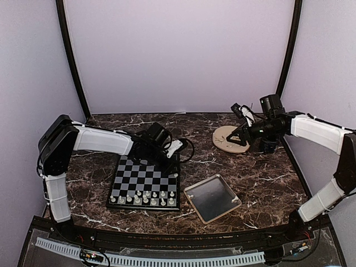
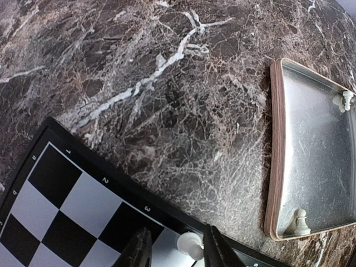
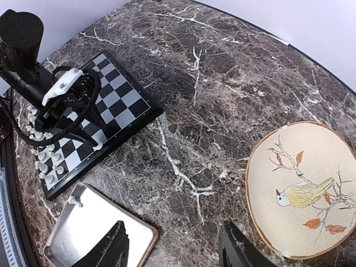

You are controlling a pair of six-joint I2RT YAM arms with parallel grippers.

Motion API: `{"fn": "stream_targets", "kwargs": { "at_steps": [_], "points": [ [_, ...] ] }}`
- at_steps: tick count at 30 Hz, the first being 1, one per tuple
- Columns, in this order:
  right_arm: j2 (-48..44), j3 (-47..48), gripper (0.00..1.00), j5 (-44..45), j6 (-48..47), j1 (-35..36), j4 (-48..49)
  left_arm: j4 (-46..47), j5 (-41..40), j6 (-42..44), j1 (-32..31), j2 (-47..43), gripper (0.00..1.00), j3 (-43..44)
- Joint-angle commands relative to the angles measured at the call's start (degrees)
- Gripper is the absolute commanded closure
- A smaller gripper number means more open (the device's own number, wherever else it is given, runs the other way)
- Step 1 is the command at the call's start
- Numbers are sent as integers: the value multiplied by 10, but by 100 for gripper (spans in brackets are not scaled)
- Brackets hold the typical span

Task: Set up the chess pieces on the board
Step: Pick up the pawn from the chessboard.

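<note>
- The step in hand looks like the grasping of a single piece. The left gripper (image 2: 177, 233) is reaching over the right-hand edge of the flat black and light-grey checkered chessboard (image 1: 139, 173). A small cream plastic chess piece (image 2: 189, 245) is standing between its jaws on an edge square just inside the black border.
- Those jaws are standing apart around the piece. It is sitting close against one finger with a visible gap to the other, so it is not being squeezed.
- Two rows of tiny white chess figurines (image 1: 143, 197) are lining the near edge of the board. Two more cream figurines (image 2: 300, 222) are lying in the square metal tray with the pale rim (image 2: 275, 167), near the board's right side.
- The right gripper (image 3: 175, 250) is hanging partly open and empty high above the dark marble table (image 3: 222, 83), between the tray and the round beige plate painted with a bird (image 3: 322, 150).
- The next move, as I judge it, is calling for a closing of the left gripper on the piece. After that comes a trip to the tray for another figurine.
</note>
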Motion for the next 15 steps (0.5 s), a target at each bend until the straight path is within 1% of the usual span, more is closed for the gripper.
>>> {"fn": "stream_targets", "kwargs": {
  "at_steps": [1,7,15],
  "points": [
    [-19,-7,45,-2,-7,-5,34,-50,-10,4,-10,7,67,23],
    [-23,-10,44,-8,-6,-6,36,-61,-17,12,-15,12,72,28],
    [-21,-12,45,-12,-6,-8,38,-79,-27,21,-17,11,85,38]
  ]
}}
